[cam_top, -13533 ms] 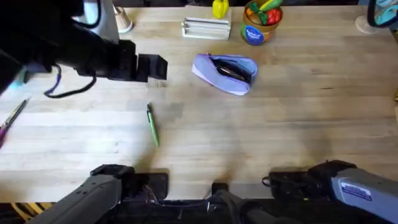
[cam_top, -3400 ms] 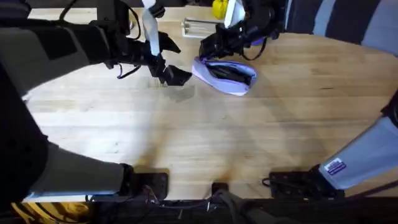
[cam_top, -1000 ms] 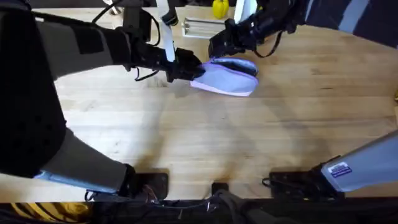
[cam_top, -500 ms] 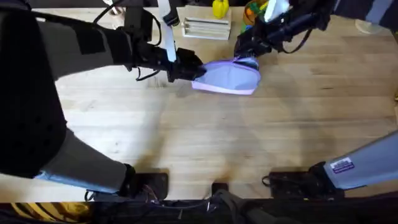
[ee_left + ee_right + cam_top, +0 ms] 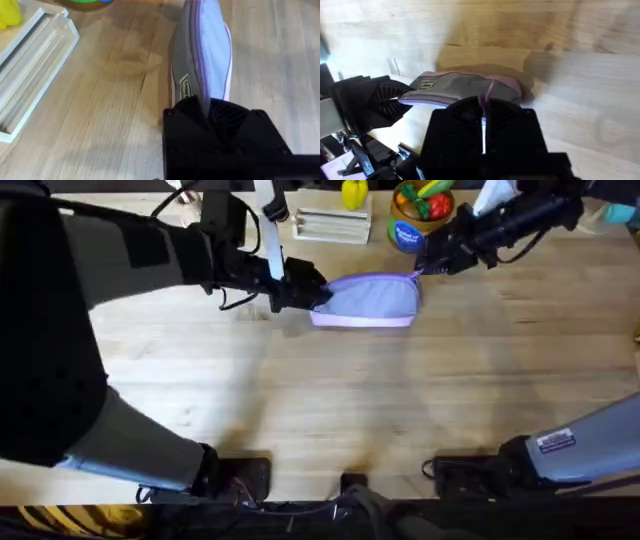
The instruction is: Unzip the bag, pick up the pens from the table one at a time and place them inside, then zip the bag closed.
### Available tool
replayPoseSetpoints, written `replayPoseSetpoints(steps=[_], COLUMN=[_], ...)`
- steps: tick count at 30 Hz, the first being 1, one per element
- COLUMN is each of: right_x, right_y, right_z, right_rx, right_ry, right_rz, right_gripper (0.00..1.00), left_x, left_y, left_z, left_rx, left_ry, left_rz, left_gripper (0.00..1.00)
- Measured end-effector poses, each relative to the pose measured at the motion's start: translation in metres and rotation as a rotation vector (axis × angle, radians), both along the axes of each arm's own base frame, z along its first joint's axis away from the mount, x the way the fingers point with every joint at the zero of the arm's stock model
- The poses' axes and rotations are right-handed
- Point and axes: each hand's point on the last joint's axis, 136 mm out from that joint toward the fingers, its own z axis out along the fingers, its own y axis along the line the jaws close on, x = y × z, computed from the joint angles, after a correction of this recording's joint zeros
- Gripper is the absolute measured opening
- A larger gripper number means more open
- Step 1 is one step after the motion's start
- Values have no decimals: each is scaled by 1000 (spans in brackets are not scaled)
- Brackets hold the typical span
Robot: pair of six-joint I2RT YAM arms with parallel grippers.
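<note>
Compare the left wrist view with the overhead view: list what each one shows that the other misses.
Left wrist alone: the small label sewn near the bag's held end, close up. Overhead alone: the right gripper at the bag's far end, the bowl of toy vegetables, and both arms' bases. Both show the lavender bag zipped shut, the left gripper shut on its end, the white slotted tray and the wooden table.

Pens unseen; bag's left end hidden by the left hand.
</note>
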Motion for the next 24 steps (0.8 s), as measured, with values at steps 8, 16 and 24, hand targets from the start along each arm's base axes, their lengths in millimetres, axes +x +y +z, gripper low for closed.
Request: replayPoseSetpoints(steps=[8, 16, 24], right_x=[-8, -25, -36], right_y=[-17, -33, -37], right_z=[-7, -33, -62], right_rx=[-39, -124, -118], right_ry=[54, 132, 190], right_rz=[-41, -135, -263], right_gripper=[33, 33, 33], left_x=[-1, -2, -3], left_y=[0, -2, -3], left_z=[0, 0, 0], left_rx=[-4, -5, -6], left_ry=[4, 6, 9], left_rz=[-2, -7, -12], left_gripper=[42, 42, 42])
